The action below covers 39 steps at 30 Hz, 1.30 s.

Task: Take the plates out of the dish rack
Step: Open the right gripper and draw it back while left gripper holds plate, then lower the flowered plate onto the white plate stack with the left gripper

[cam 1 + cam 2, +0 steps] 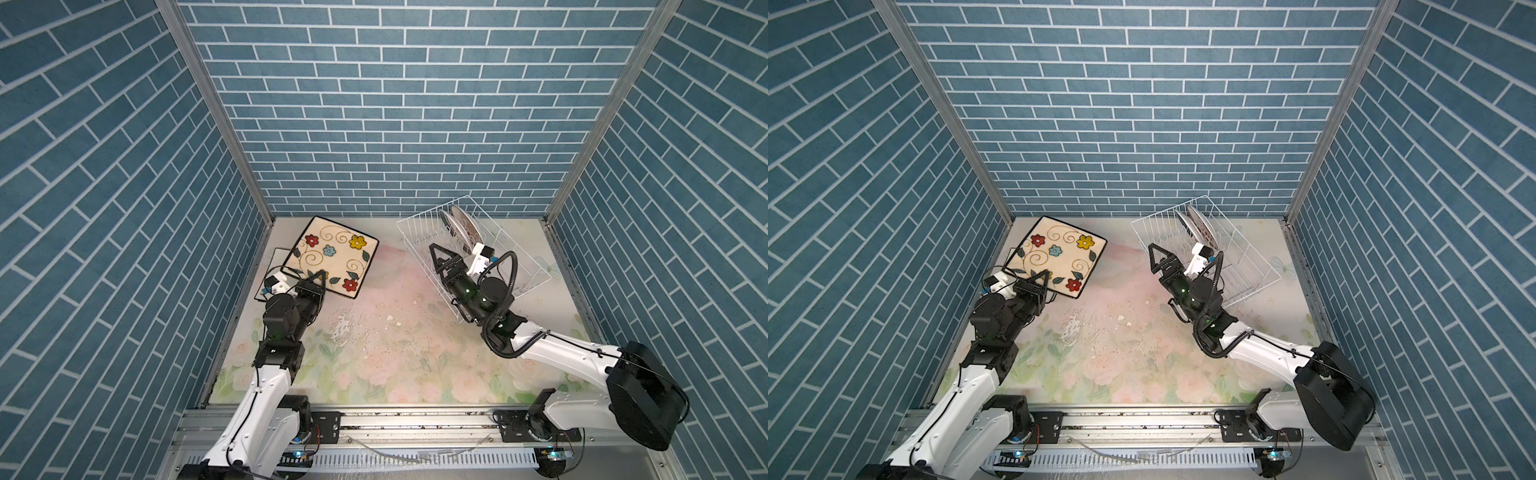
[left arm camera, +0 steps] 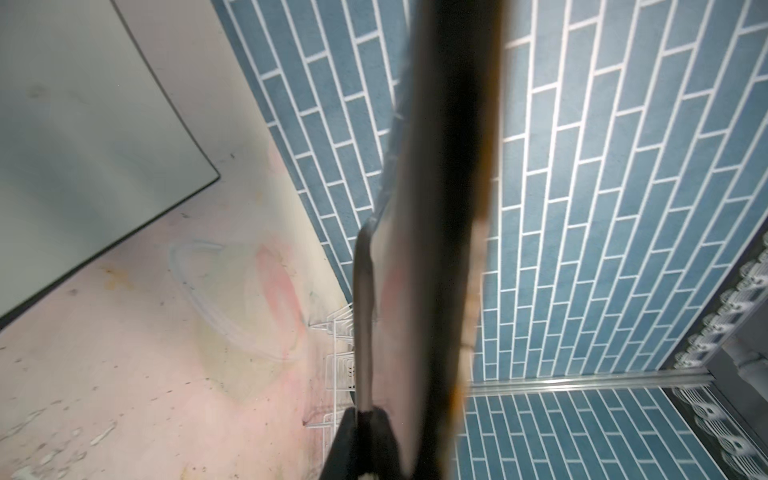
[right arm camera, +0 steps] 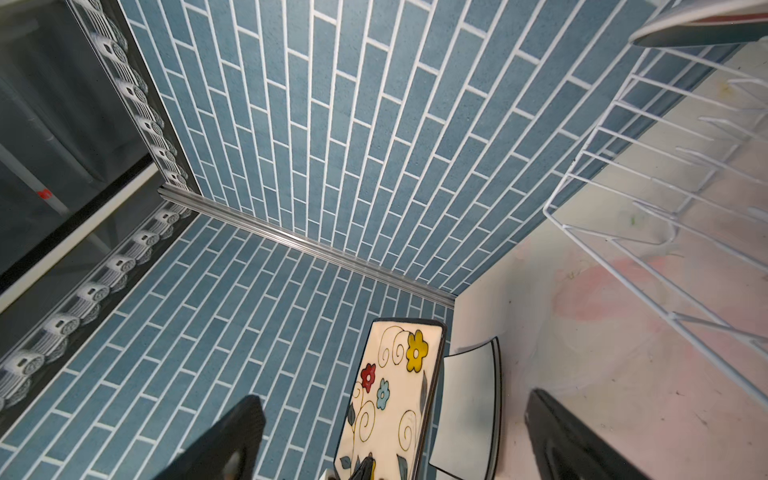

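Left gripper (image 1: 319,277) pinching near edge of square flowered plate (image 1: 332,253): cream, black rim, red, yellow, blue flowers, gold swirls; held tilted above plain white square plate (image 1: 276,262) at far left of table. Right gripper (image 1: 437,259) spread wide, empty, just beside white wire dish rack (image 1: 428,212); round plates (image 1: 461,226) upright inside

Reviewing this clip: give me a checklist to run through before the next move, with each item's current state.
1. Left tool shut on the flowered plate at its near edge: ok.
2. White plate lying flat on the table below it, as a stacking spot: ok.
3. Gap between flowered plate and white plate: cannot tell.
4. Right tool open and empty, at the dish rack: ok.
5. Dish rack emptied: not ok, round plates stand at its far end.
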Available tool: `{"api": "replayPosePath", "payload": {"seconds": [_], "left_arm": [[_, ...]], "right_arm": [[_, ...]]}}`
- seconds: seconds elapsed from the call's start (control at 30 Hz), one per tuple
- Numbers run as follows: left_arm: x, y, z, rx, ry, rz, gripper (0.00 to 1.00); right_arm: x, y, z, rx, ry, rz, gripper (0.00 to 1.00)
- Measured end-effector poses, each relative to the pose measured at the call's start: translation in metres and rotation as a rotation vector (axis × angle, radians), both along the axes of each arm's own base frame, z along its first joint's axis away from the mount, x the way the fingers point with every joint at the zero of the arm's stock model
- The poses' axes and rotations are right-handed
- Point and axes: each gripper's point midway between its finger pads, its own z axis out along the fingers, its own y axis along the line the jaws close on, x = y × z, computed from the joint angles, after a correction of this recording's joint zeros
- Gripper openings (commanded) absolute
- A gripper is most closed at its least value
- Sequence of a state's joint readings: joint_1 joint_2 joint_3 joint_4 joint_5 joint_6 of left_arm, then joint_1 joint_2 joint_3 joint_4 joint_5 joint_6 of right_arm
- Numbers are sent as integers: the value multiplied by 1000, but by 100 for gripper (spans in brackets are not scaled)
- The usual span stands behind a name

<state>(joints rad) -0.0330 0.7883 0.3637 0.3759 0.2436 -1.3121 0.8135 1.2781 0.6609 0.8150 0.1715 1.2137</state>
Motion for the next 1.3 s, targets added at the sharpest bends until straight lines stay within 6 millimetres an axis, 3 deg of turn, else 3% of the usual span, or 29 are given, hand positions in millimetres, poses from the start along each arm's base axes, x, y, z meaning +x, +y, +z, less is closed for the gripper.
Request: {"api": "replayPosePath", "payload": {"seconds": [0.17,0.3,0.43,0.57,0.9,1.3], "left_arm": [[-2,26,-21,-20,91,87,0],[-1,43,-33,-37,136,143,0],[2,56,-49,-59,194,169,0],[3,69,-62,-89,247,184,0],[9,100,-36,-84,174,243,0],[23,112,-50,-116,177,235,0]], "right_arm": [[-13,-13,0,-172,-14,-3,99],[-18,-25,11,-289,-44,-20,99],[-9,-41,23,-349,-42,-54,99],[0,-55,18,-410,-11,-73,99],[2,-62,-7,-480,57,-42,99],[7,-68,-15,-517,70,-48,99]]}}
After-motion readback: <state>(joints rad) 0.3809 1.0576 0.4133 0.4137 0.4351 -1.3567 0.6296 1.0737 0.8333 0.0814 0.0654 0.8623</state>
